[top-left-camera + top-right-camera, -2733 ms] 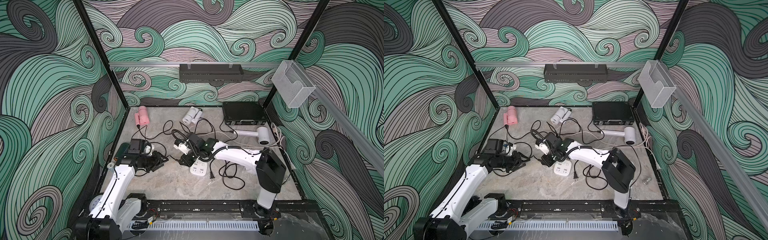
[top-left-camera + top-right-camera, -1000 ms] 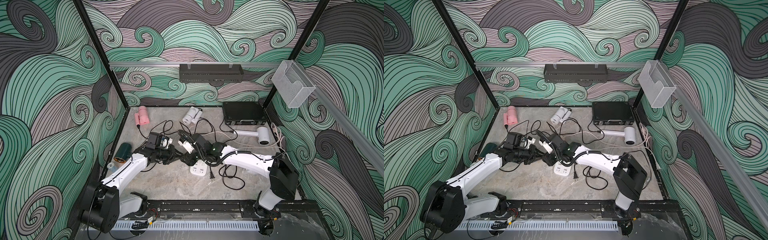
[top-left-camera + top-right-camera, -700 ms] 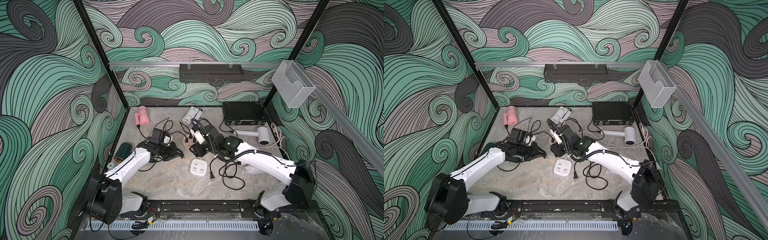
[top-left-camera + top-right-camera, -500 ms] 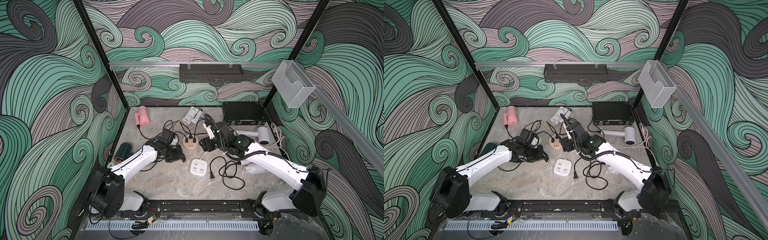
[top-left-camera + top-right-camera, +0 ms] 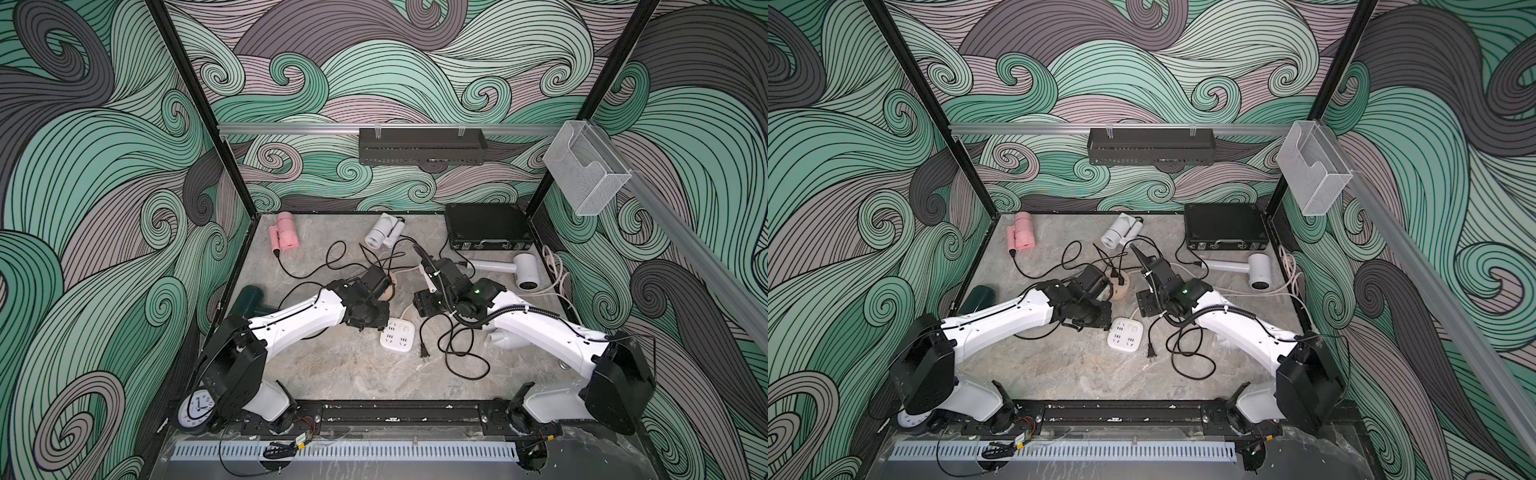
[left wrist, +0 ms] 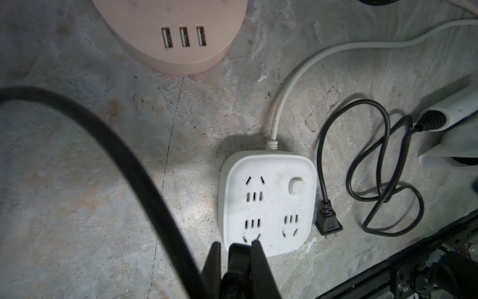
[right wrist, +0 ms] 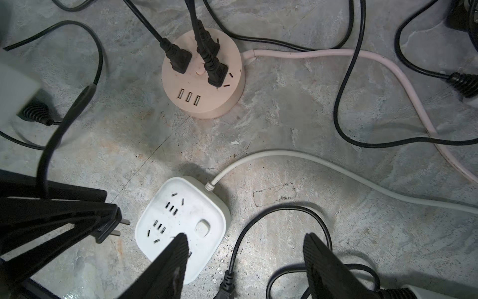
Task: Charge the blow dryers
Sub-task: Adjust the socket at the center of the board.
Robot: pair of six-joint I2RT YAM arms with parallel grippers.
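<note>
Left gripper (image 6: 236, 245): clamped on a black plug (image 7: 111, 225), prongs aimed at the square white hub (image 6: 267, 204), just off its corner; poised to push in, I judge.
Right gripper (image 7: 245, 236): jaws apart, empty, above that hub, perhaps to steady it.
Round peach hub (image 7: 207, 103): mid-tabletop (image 5: 353, 374), plugs seated.
Dryers: pink dryer (image 5: 284, 232) far-left corner; dark green dryer (image 5: 249, 301) left edge; white dryer (image 5: 380, 235) far edge; white dryer (image 5: 525, 270) right edge.
Room: near edge bare; a loose plug (image 6: 328, 224) and coiled cord (image 6: 319, 165) crowd the white hub's right-edge side.
</note>
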